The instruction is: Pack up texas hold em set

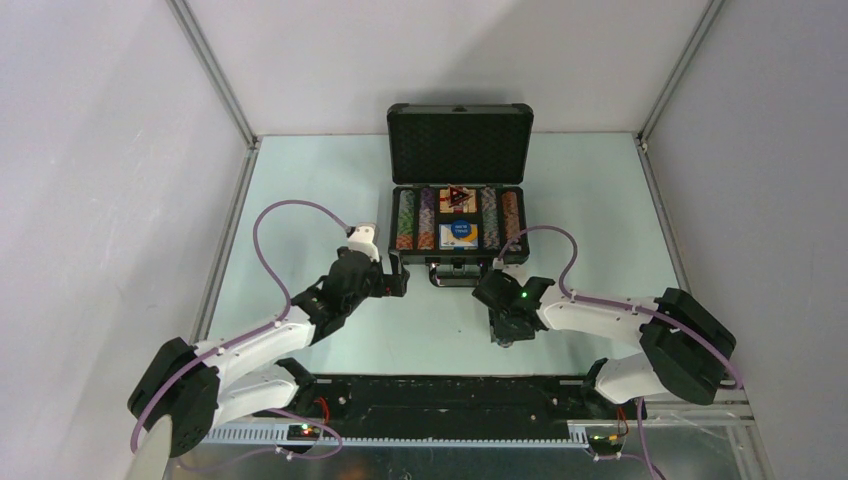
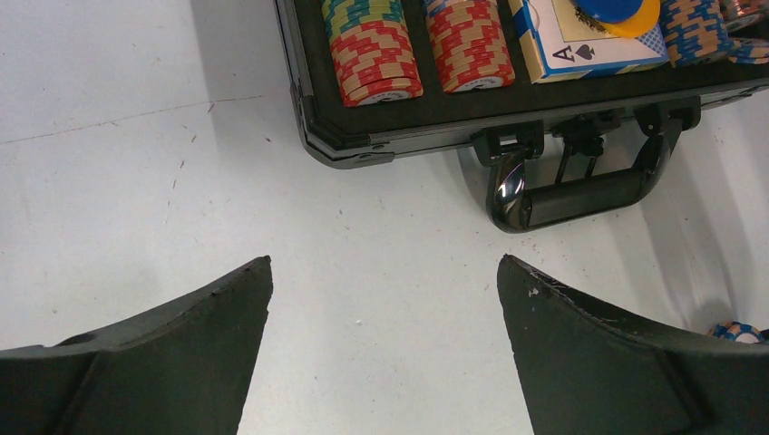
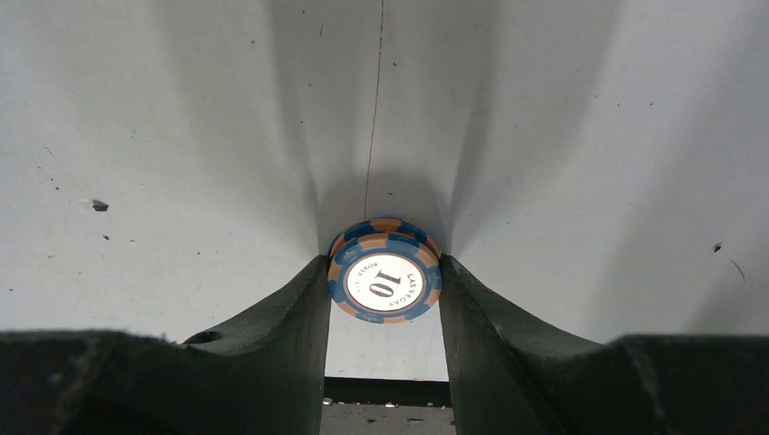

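**While Case Lies Open, Right Arm Clamps Stacked Chips**

With its ribbed black lid propped upright, a dark grey hard briefcase [image 1: 459, 143] sits at the far middle of a pale, lightly scuffed tabletop [image 1: 300, 200]. Its foam-lined base holds rows of small striped poker chips [image 1: 406, 220] set on edge. Between those rows lie a red card box [image 1: 458, 200] topped by a dark triangular marker [image 1: 458, 194], and nearer the handle a blue-and-white card box [image 1: 460, 235]. Round blue and orange buttons [image 2: 617, 14] rest on that nearer box.

Just in front of the case's glossy black handle [image 2: 580, 195] and slightly to its right, the right gripper [image 1: 505, 335] points down at the tabletop. Its matte black fingers [image 3: 281, 317] press both sides of stacked blue-and-orange-edged chips, the top one with a white centre marked 10 [image 3: 385, 283]. Whether that stack touches the surface cannot be told.

Off the case's near left corner, the left gripper [image 2: 385, 263] hovers with its jaws spread wide and nothing between them.

On either side of the case, the tabletop runs broad to the enclosure's white walls [image 1: 90, 150].
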Action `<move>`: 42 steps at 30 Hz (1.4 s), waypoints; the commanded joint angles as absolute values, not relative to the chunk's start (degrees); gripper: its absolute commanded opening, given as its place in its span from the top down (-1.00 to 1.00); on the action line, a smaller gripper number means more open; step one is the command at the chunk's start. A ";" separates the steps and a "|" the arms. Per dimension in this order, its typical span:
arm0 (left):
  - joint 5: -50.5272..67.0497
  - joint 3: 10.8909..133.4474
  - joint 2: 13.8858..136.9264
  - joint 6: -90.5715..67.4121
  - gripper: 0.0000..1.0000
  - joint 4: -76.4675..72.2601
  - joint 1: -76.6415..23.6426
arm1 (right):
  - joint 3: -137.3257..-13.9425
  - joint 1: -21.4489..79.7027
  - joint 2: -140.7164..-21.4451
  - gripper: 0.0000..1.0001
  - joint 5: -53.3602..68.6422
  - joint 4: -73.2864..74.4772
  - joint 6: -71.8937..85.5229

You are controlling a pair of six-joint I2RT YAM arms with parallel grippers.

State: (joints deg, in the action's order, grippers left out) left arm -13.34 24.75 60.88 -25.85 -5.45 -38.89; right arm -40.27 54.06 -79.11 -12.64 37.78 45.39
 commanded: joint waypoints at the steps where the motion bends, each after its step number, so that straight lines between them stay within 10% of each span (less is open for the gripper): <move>1: -14.02 26.98 60.91 -24.67 -0.97 -7.12 -39.37 | -41.82 54.56 -79.48 0.07 -13.18 37.50 45.53; 12: -14.07 27.03 60.95 -24.63 -0.97 -7.12 -39.33 | -41.57 54.38 -79.91 -0.23 -12.79 37.06 45.16; 31: -13.85 27.07 61.27 -24.68 -0.97 -7.12 -39.37 | -41.57 54.37 -79.44 0.09 -11.82 36.02 44.36; 42: -14.53 27.14 60.84 -24.41 -0.97 -6.92 -39.34 | -41.89 52.21 -75.16 -0.42 -12.73 36.01 42.81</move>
